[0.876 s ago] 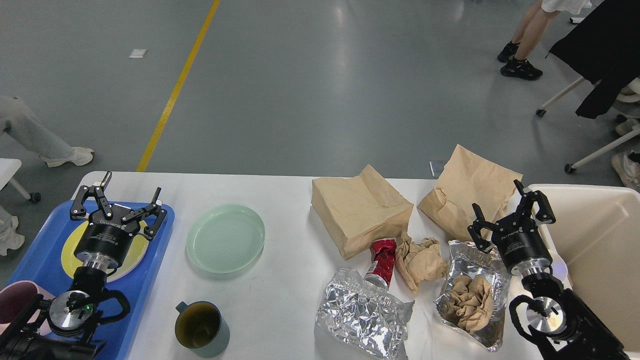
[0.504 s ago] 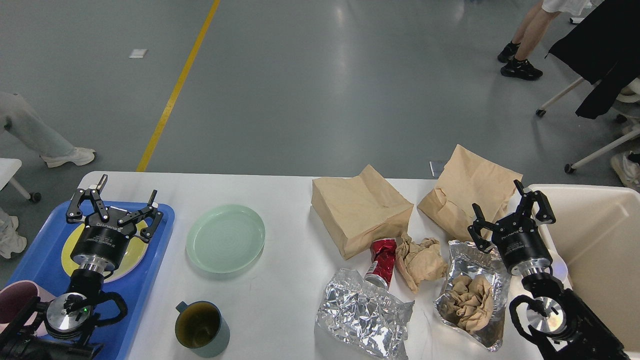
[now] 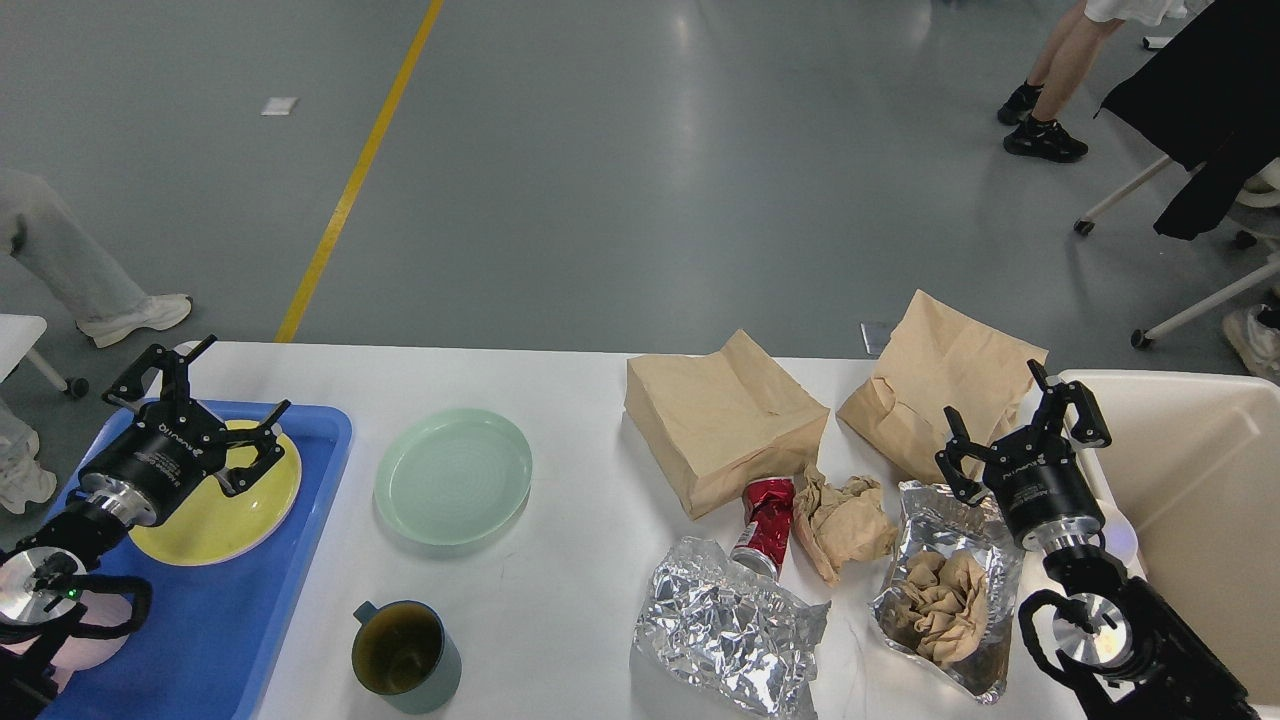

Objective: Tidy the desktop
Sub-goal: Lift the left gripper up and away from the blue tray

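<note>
The white desktop spans the view. A pale green plate and a grey-green mug sit on its left half. Two brown paper bags, a crushed red can, a crumpled brown paper and two foil wrappers lie on the right half. My left gripper hangs open and empty over the far left of the blue tray, above a yellow plate. My right gripper is open and empty beside the right paper bag.
A cream bin stands at the table's right end, close to my right arm. A pink cup shows at the tray's near left, partly behind my left arm. People's legs and wheeled chairs stand on the floor beyond the table.
</note>
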Tool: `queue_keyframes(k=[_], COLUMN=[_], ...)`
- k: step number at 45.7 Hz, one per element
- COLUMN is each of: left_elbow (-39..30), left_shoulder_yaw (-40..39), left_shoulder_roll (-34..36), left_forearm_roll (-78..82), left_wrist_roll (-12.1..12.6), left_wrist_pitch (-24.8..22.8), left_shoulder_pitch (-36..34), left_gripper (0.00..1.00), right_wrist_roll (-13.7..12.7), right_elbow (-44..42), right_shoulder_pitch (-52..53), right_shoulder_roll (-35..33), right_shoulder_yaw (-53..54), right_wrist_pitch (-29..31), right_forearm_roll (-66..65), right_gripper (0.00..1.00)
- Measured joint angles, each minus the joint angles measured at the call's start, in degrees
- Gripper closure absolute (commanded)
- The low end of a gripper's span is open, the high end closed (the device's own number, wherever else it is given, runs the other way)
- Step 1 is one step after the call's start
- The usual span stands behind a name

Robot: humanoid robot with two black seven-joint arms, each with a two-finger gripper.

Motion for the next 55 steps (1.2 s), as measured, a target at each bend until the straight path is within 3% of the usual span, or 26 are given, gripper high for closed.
queue_keyframes(k=[13,29,40,44,49,55], left_elbow=[4.82,4.37,3.77,1.72,-5.38,-17.43], left_shoulder_yaw=[37.93,88.05,107.58,119.09,127.82,132.74], left_shoulder_roll=[8.51,11.76,2.03,-3.47,-8.35,-11.19], left_forearm_roll=[0.24,0.69,0.69,0.68,0.31,0.10], left_wrist_roll=[0.66,0.26,0.69,0.37,0.16,0.19], left_wrist_pitch=[0.01,-1.22,-5.71,-11.50,-17.37,-19.18], left_shoulder_pitch=[-19.33,-52.20,-65.50,-73.08,-81.94,-91.93], left_gripper=[0.03,0.03,0.03,0.03,0.03,0.03], right_wrist_roll=[0.00,0.00,0.00,0.00,0.00,0.00], right_elbow=[0.00,0.05,0.09,0.09,0.09,0.09], right_shoulder_pitch=[0.00,0.00,0.00,0.00,0.00,0.00], right_shoulder_roll=[0.04,-0.01,0.00,0.01,0.01,0.01], right_shoulder_yaw=[0.00,0.00,0.00,0.00,0.00,0.00], right_wrist_pitch=[0.00,0.01,0.03,0.03,0.03,0.03], right_forearm_roll=[-0.01,0.00,0.00,-0.01,0.01,-0.02], right_gripper=[0.00,0.00,0.00,0.00,0.00,0.00])
